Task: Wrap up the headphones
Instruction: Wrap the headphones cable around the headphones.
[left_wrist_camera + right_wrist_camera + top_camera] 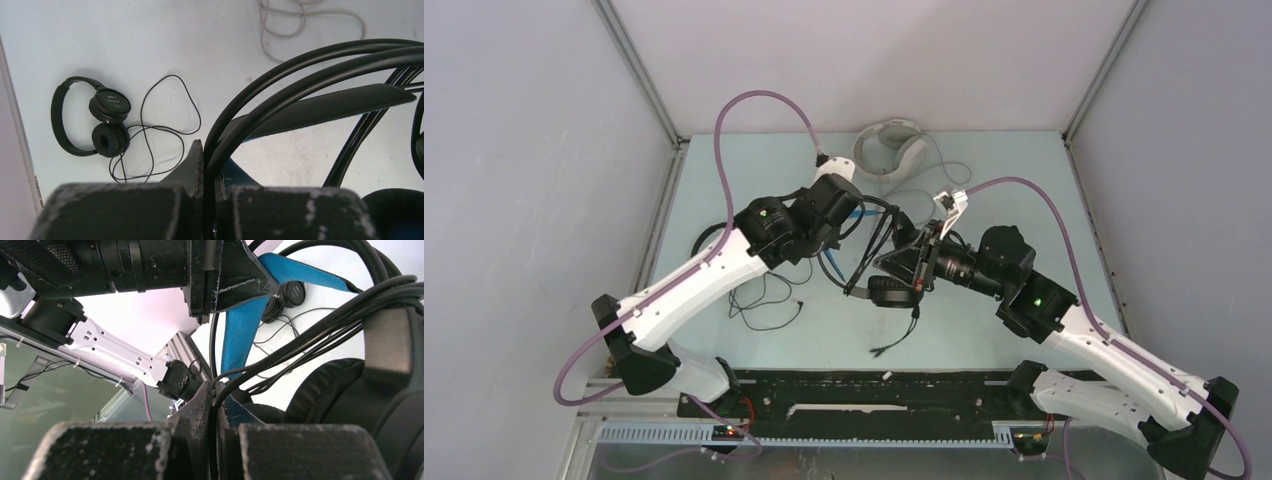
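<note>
Surface [984, 340]: pale blue-green, grey walls at 9, 12 and 3 o'clock.
Bulky black pair [889, 290]: at the centre of the surface, held up between the two arms. One padded ear cup hangs on the 6 o'clock side. The right wrist view shows the blue-lined band [245, 330] and several turns of cable bunched across the cup.
Left fingers [199, 165]: reaching in from 9 o'clock, pressed together on the twin black wire hoops of the bulky pair's headband [320, 70].
Right fingers [205, 407]: reaching in from 3 o'clock, pinching a thin black cord [214, 365] that runs straight down into the gap between them.
Cord end [879, 350]: a loose tail with a plug trails from the ear cup toward 6 o'clock. Whether it touches the surface I cannot tell.
White-grey pair [892, 148]: lying at 12 o'clock near the far wall, its pale cord loose beside it toward 1 o'clock.
Small thin black pair [95, 117]: lying flat at 9 o'clock, partly hidden under the left arm in the top view. Its thin cord [769, 300] lies in slack loops toward 7 o'clock.
</note>
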`<state>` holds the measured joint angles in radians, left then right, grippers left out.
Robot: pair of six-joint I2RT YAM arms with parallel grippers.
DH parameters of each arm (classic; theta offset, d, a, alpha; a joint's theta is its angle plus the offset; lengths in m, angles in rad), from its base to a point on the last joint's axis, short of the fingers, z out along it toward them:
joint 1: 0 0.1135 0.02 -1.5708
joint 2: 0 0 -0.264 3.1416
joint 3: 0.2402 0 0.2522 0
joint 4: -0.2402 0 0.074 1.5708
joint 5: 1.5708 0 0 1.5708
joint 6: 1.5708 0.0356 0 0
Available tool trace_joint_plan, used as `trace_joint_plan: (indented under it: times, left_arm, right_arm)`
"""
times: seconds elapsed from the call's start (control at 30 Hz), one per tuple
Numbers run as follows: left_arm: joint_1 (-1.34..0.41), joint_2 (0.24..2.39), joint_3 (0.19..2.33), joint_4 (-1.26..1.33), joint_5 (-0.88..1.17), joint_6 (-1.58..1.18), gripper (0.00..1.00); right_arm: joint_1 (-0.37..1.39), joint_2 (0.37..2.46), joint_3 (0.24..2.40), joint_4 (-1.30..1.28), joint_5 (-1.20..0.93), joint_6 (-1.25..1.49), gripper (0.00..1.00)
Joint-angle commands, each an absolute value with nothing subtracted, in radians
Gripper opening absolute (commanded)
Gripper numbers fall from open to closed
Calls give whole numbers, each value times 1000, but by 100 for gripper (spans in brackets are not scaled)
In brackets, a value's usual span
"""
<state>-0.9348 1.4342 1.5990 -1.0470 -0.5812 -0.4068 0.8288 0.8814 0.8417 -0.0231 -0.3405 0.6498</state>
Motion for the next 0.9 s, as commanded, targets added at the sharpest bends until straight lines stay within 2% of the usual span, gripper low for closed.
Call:
trace_joint_plan:
  times: [0.0, 0.5, 0.87]
  left_arm:
    - [-878, 1400, 1633, -962, -703, -600, 0]
    - [-873, 1402, 1652, -1015, -779, -788, 0]
    - [-842, 1369, 1664, -999, -721, -901, 0]
  right_arm:
    - [907, 844, 894, 62, -299, 604, 6]
    - [991, 883, 894, 154, -213, 541, 7]
    - [1086, 927, 894, 148, -36, 402, 7]
